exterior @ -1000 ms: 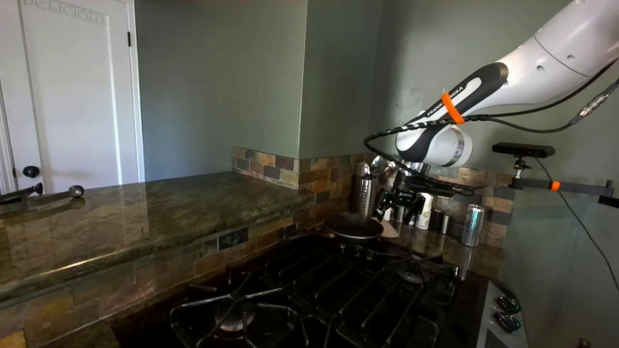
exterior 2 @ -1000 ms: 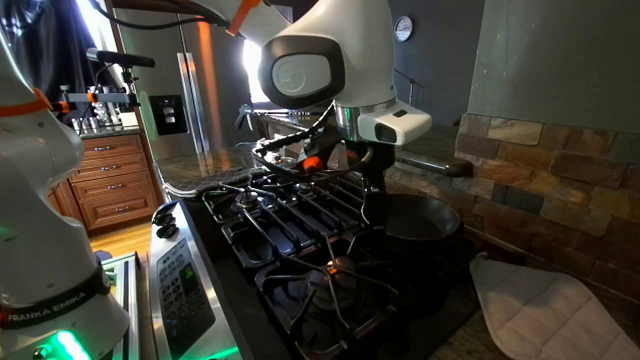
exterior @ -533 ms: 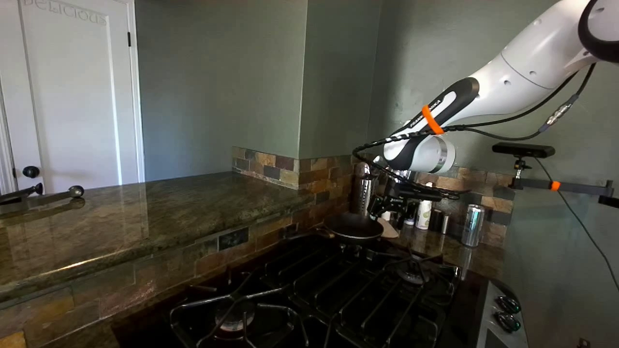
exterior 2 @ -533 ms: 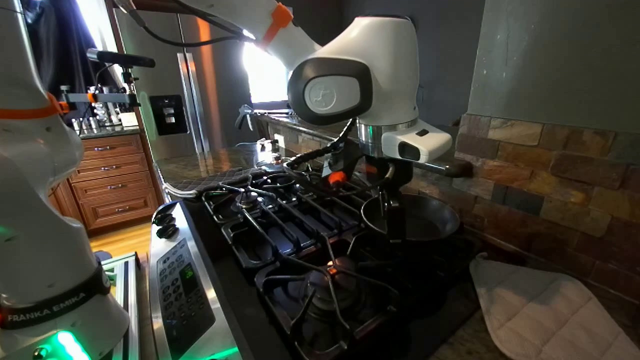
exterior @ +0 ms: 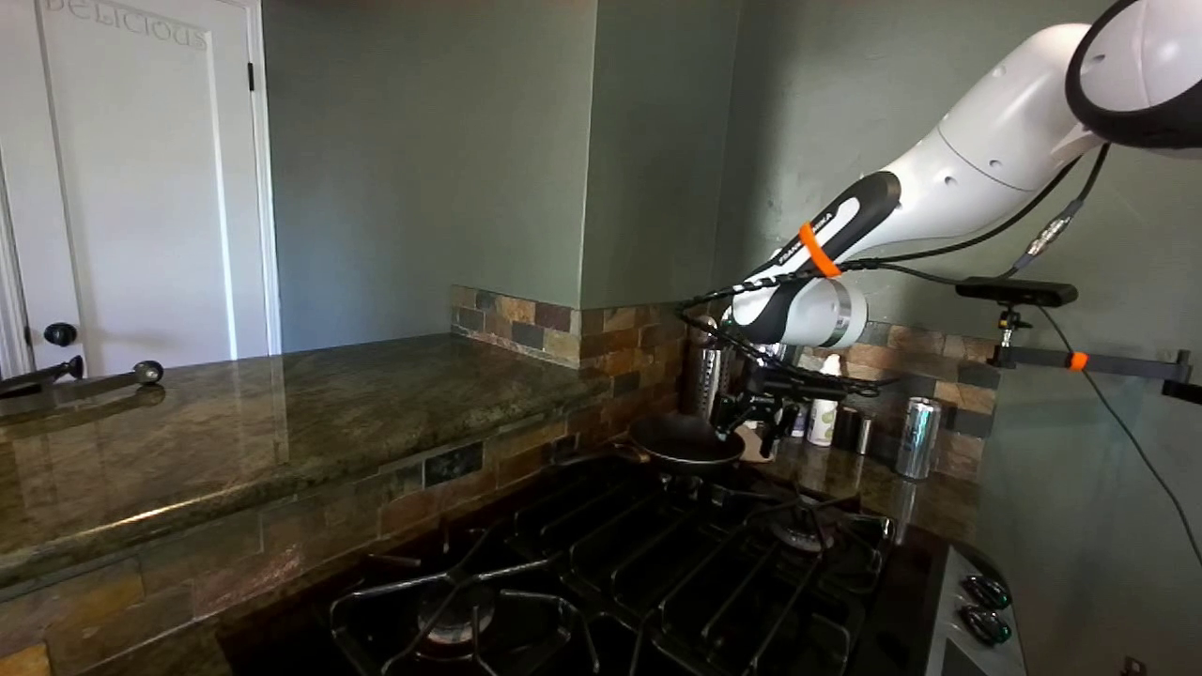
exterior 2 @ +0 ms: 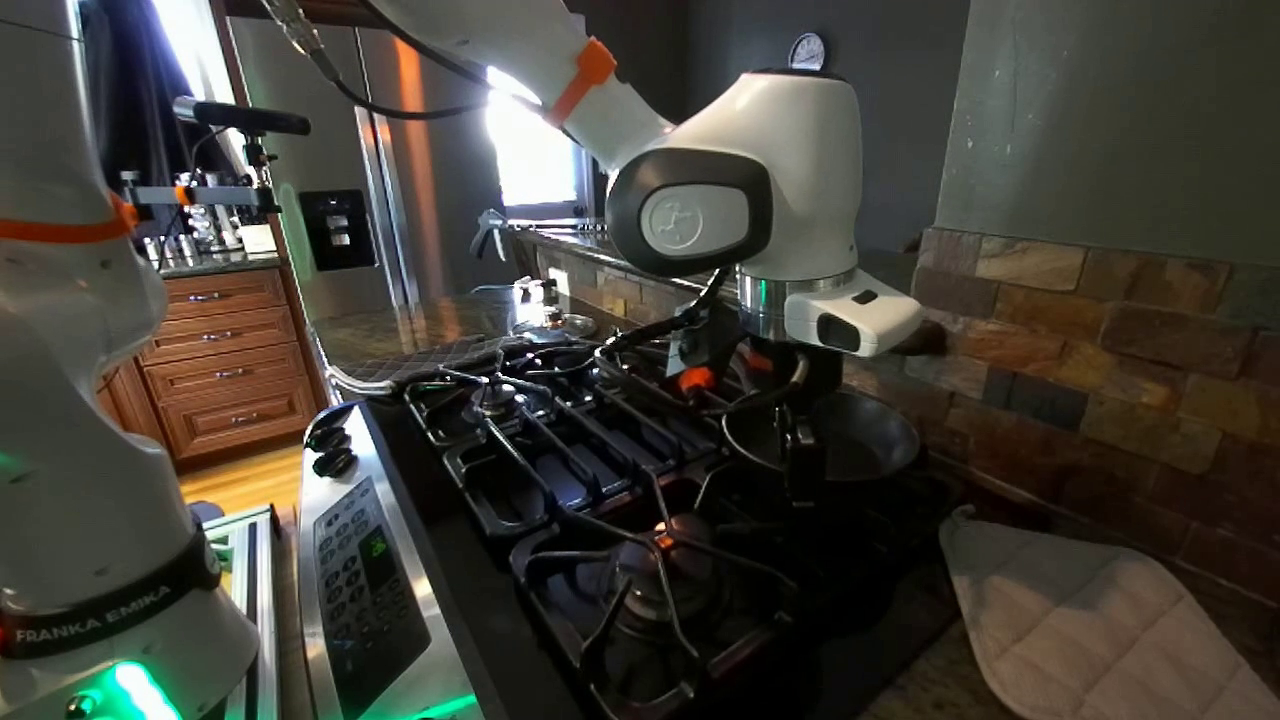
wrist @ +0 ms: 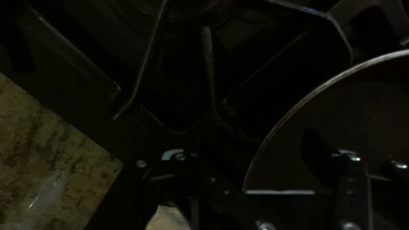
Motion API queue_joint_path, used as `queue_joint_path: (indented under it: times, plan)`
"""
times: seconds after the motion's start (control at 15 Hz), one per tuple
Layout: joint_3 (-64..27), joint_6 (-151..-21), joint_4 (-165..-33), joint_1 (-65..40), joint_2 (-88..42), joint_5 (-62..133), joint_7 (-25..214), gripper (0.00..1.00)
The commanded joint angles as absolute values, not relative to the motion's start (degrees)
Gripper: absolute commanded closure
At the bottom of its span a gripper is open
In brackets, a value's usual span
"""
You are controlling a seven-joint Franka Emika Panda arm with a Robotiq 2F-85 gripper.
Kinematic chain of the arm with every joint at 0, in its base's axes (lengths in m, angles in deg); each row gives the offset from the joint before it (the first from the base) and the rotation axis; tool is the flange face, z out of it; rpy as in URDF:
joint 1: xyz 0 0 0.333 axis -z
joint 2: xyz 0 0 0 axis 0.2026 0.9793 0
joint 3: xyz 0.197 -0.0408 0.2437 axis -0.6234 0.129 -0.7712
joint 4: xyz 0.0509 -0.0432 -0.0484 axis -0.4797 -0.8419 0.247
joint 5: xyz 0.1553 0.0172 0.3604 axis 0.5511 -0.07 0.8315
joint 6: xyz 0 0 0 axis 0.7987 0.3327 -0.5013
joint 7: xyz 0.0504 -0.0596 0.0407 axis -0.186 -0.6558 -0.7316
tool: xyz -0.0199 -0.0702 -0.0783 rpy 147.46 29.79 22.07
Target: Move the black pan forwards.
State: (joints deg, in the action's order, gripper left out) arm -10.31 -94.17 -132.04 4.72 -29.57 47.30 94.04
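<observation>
The black pan (exterior: 681, 438) is a shallow round frying pan at the back corner of the stove, beside the tiled wall. In an exterior view it shows partly behind my gripper (exterior 2: 798, 470), and the pan's inside (exterior 2: 868, 435) is visible. In an exterior view my gripper (exterior: 747, 434) hangs at the pan's rim on the side away from the handle. In the wrist view my gripper (wrist: 252, 156) is open. One finger is over the inside of the pan (wrist: 361, 108), the other is outside the rim. Whether the fingers touch the pan is too dark to tell.
Black stove grates (exterior 2: 560, 470) spread beside the pan. A white quilted pad (exterior 2: 1100, 620) lies on the counter by the stove corner. Steel canisters (exterior: 918, 437) and bottles (exterior: 823, 418) stand behind the gripper. A raised granite counter (exterior: 310, 404) and tiled wall (exterior 2: 1050, 390) border the stove.
The arm has come down and toward the pan, bringing my gripper from above to the pan's rim. The pan has not visibly moved.
</observation>
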Motion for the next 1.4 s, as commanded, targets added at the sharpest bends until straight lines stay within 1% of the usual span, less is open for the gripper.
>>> queue_joint_path:
  times: [0.0,0.07,0.27,0.4,0.47,0.53,0.6,0.67,0.73,0.93,1.33]
  plan:
    - [-9.90,-94.93,-130.28,4.27,-27.42,48.24,95.18,0.49]
    - [-9.91,-94.96,-130.12,4.29,-27.26,48.28,95.31,0.56]
    - [-9.90,-94.91,-129.66,4.44,-26.68,48.53,95.68,0.81]
    - [-9.87,-94.88,-129.44,4.42,-26.36,48.72,96.01,0.94]
    - [-9.84,-94.77,-129.14,4.46,-26.28,49.00,96.31,0.98]
    - [-9.77,-94.72,-128.89,4.44,-26.13,48.95,96.64,0.95]
    - [-9.73,-94.69,-128.76,4.42,-25.98,49.01,97.05,0.97]
    - [-9.68,-94.68,-128.54,4.41,-25.91,49.02,97.33,0.96]
    - [-9.62,-94.65,-128.41,4.39,-25.85,49.12,97.68,0.97]
    - [-9.51,-94.54,-128.66,4.23,-26.12,49.19,98.46,0.97]
    - [-9.49,-94.29,-133.28,3.63,-30.28,48.65,99.17,0.96]
